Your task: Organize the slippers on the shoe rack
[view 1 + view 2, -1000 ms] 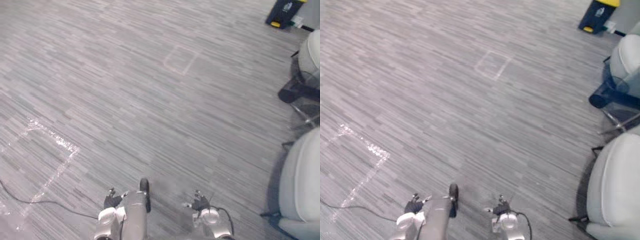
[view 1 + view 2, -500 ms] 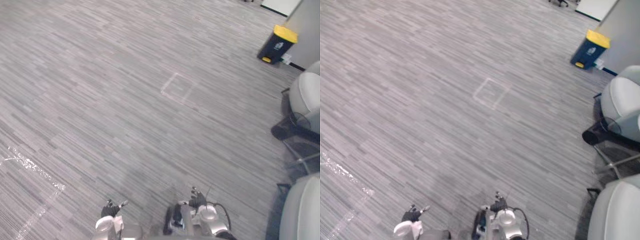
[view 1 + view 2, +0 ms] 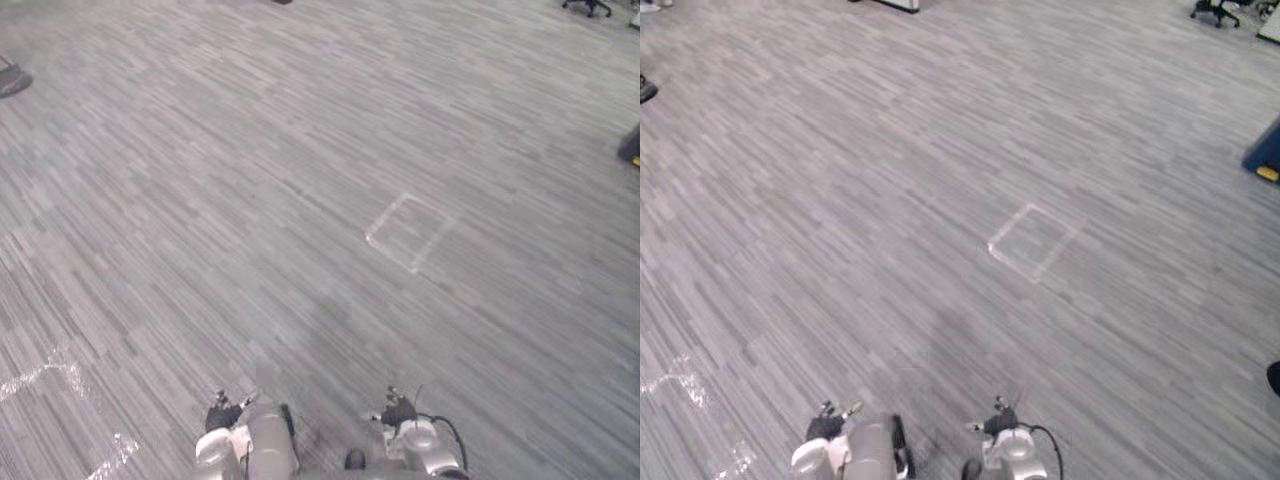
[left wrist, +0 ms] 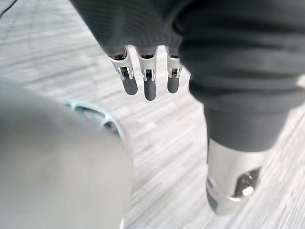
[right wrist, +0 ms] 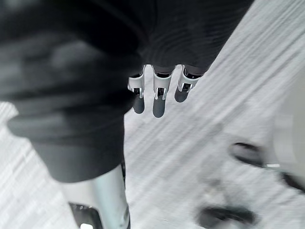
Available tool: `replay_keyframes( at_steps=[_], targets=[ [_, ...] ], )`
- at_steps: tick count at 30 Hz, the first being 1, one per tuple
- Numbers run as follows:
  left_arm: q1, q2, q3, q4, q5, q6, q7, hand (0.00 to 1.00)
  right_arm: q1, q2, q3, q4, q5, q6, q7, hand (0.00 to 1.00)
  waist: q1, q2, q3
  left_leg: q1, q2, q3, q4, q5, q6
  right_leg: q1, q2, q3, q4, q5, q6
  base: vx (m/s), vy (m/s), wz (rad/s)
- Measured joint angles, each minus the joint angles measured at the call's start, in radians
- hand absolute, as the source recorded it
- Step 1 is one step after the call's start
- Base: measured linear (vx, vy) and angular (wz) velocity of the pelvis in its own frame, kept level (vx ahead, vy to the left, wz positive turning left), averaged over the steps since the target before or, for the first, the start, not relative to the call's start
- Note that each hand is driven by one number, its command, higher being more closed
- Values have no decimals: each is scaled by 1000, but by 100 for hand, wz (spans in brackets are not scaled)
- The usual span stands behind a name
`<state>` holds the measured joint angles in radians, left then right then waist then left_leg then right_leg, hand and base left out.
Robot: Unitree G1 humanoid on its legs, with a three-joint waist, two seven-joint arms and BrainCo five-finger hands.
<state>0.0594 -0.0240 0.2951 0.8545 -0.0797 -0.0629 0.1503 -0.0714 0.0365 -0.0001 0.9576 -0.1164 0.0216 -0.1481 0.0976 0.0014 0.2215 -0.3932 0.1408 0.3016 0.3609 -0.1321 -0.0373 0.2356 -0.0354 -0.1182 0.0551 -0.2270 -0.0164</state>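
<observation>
My left hand [image 4: 148, 79] hangs over grey striped carpet in the left wrist view. Its fingers are straight and its thumb [image 4: 232, 180] stands apart, with nothing held. In the right wrist view my right hand [image 5: 159, 92] hangs the same way, fingers straight and empty, thumb [image 5: 99, 202] off to one side. Past both hands lies bare carpet.
A square of pale tape [image 3: 409, 232] marks the carpet ahead, slightly right. Torn tape strips [image 3: 42, 374] lie at the lower left. A dark blue bin [image 3: 1264, 155] stands at the right edge, an office chair base [image 3: 590, 6] far right, and a dark object [image 3: 12, 80] at the left edge.
The whole picture has shifted: the camera has swung left, so the pale chairs have left the view, the bin sits at the right edge and the tape square lies further right.
</observation>
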Motion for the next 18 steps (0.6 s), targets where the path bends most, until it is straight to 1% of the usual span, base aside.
replay_keyframes(
  at_steps=[1,2,3,4,5,6,7,8,9,10,11,12,13,14,15,16,17,18],
  targets=[
    [1,-4,-1,1,-1,0,0,0,0,-2,0,4,-1,-1,-3,0,8,5,-1,11,-20,-25,-85,101,-3,19,-4,17,0,-12,8,774,297,-56],
    [-3,1,-1,8,0,-1,0,0,1,-1,2,21,-1,-1,-6,0,18,-12,-4,39,-53,-45,-91,181,71,48,-27,46,1,-21,16,756,329,-26],
    [-12,17,-2,17,0,0,0,0,-12,12,3,28,-1,0,-6,0,8,-34,-7,38,-71,-48,-64,133,65,31,-50,53,36,3,2,602,294,-15],
    [-14,18,-1,18,-5,-1,-2,0,-17,14,1,27,-2,-1,-6,0,8,-34,-8,24,-70,-62,-5,88,68,10,-53,74,88,24,12,717,373,3],
    [-15,21,-2,24,-9,0,0,0,-3,10,-2,31,-3,-3,-6,0,6,-48,-11,49,-73,-49,107,-27,94,-30,-73,133,305,27,58,604,309,-13],
    [-14,24,-3,26,-10,0,0,0,-2,10,-1,38,-3,-5,-6,0,9,-53,-12,65,-74,-37,122,-53,96,-56,-79,148,395,30,84,600,292,-25],
    [-15,36,-10,39,-10,0,0,0,-4,12,1,44,-3,-5,-3,0,10,-60,-11,104,-75,-12,144,-96,101,-124,-90,176,586,53,143,450,190,-38],
    [-16,51,-24,57,-9,3,0,0,-3,13,4,45,-3,-6,1,0,3,-59,-9,154,-77,1,153,-133,101,-201,-96,184,781,81,185,535,208,-43],
    [-15,65,-44,81,-8,7,2,0,3,11,5,48,-3,-6,4,0,-16,-50,-4,233,-80,7,138,-159,100,-281,-123,118,965,83,163,631,219,-35],
    [-10,67,-50,93,-6,10,3,0,14,10,4,47,-3,-6,7,0,-33,-45,-1,305,-80,13,103,-168,99,-339,-150,49,1045,67,111,506,152,-25],
    [-3,67,-50,94,0,11,3,0,21,13,1,30,-3,-5,11,0,-41,-38,0,349,-80,18,69,-174,99,-382,-160,11,1061,53,88,491,107,-22],
    [0,65,-50,99,2,13,3,0,25,13,1,9,-3,-14,10,0,-52,-34,0,410,-76,18,16,-186,91,-443,-161,-52,1032,32,61,461,52,-13],
    [-7,62,-50,106,5,16,2,0,27,13,-5,1,-2,-16,11,0,-57,-39,0,452,-74,19,-15,-191,85,-487,-158,-100,967,15,58,548,21,-6],
    [-12,62,-49,113,13,17,1,0,22,13,-17,1,-3,-18,11,0,-59,-43,4,486,-74,19,-38,-192,83,-505,-151,-137,884,2,60,537,-24,7],
    [-14,63,-52,121,20,20,1,0,19,10,-33,1,-3,-18,11,0,-62,-43,4,531,-73,20,-67,-192,83,-517,-134,-187,714,4,55,456,-41,15],
    [-14,62,-59,124,28,22,0,0,19,5,-36,1,-2,-18,10,0,-68,-40,5,563,-73,20,-92,-195,78,-520,-118,-223,573,21,47,471,-52,21],
    [-15,62,-63,129,41,24,1,0,16,1,-36,1,-3,-18,11,0,-75,-38,5,597,-75,19,-123,-202,63,-526,-98,-247,435,62,37,388,-44,21],
    [-5,67,-75,132,50,25,0,0,9,2,-35,5,-3,-16,11,0,-79,-41,3,624,-89,17,-157,-205,42,-520,-72,-258,297,128,32,598,-81,21]
  ],
)
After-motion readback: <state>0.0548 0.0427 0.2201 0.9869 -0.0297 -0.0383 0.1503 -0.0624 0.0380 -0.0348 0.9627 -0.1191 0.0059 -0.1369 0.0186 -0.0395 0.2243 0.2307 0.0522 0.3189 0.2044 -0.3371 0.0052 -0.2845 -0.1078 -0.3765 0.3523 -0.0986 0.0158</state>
